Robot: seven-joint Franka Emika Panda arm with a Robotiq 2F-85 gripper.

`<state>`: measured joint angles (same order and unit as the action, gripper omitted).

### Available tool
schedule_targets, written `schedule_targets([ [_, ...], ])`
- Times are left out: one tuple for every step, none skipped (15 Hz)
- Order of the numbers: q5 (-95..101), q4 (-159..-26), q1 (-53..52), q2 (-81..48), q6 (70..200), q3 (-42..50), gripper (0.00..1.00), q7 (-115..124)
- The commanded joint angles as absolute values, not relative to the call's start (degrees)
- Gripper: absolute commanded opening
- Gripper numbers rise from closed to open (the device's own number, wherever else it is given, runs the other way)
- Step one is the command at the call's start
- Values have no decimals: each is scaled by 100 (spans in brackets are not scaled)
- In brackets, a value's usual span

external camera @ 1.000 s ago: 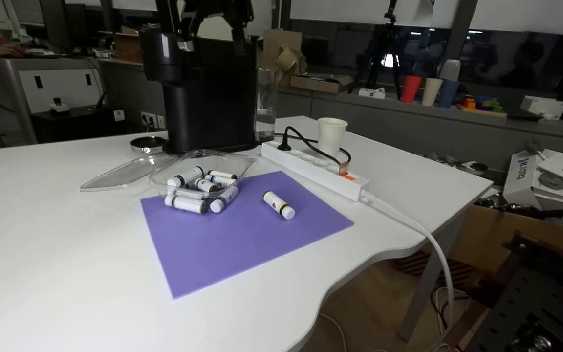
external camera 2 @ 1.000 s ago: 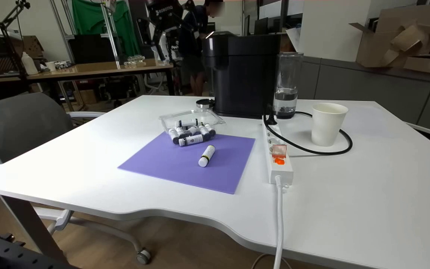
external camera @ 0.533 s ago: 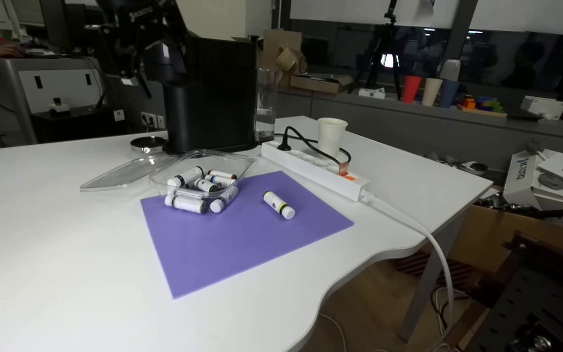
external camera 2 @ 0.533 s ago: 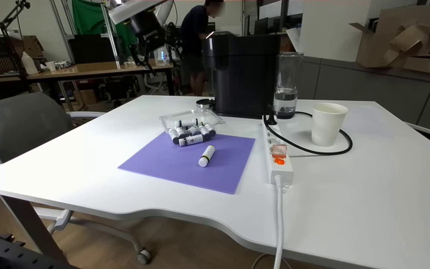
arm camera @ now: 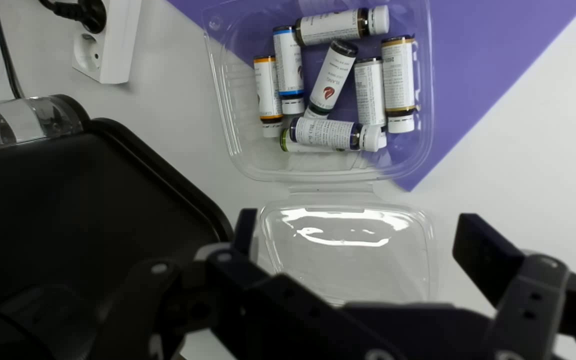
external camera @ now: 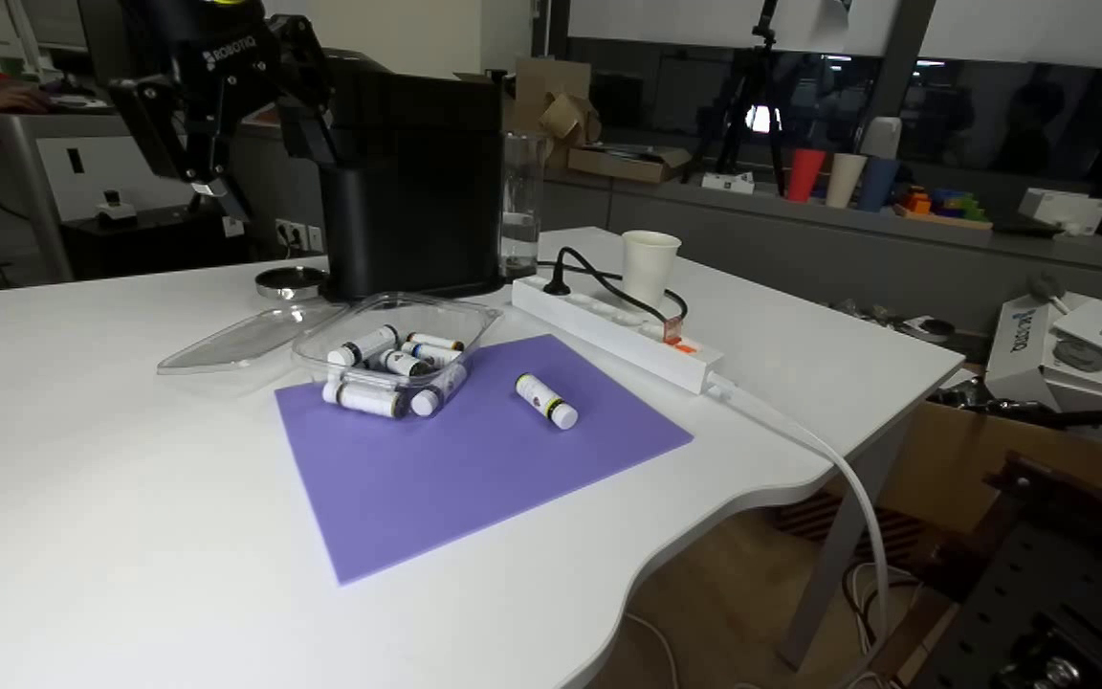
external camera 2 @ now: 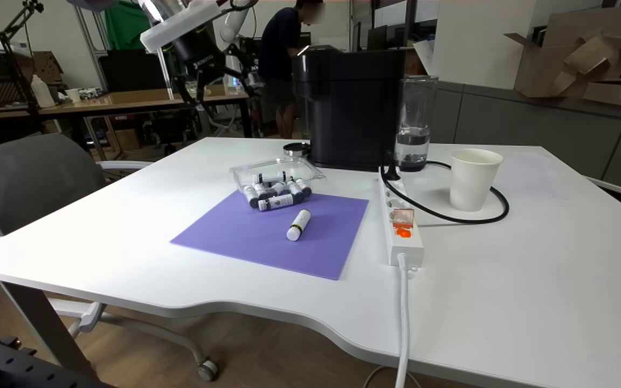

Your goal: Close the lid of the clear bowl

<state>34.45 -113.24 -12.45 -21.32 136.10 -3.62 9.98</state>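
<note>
White table (external camera: 149, 498) below wide-spread hand (arm camera: 363, 247).

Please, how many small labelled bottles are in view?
9 visible: one loose bottle on the purple mat, eight bottles inside the clear bowl; more may hide beneath those.

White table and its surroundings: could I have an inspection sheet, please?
Surface: white table, partly under a purple mat.
Job's things: clear bowl holding labelled bottles; lid open beside it.
Clutter: loose bottle on the mat, paper cup, black appliance, likely a coffee machine.
Pincer: open above the table, holding nothing.
Cables: black cord looping around the cup; white cable from a power strip over the table edge.
Surroundings: office chair; person standing farther back.
</note>
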Motion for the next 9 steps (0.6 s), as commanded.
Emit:
schedule_targets([
  [4323,-11082,-1564,-2512,13507,-103,100,1191],
  [4579,-11019,-1599,-2645,13518,-77,100,1182],
  [4831,-10942,-1623,-2810,13551,-53,100,1178],
  [5037,-10867,-1644,-2949,13564,-45,100,1164],
  [5230,-10778,-1656,-3107,13600,-45,100,1158],
  [5374,-10685,-1650,-3252,13641,-64,100,1130],
  [5509,-10580,-1655,-3390,13668,-71,100,1138],
  [5592,-10464,-1648,-3531,13717,-93,100,1124],
  [5661,-10354,-1655,-3652,13737,-104,100,1132],
])
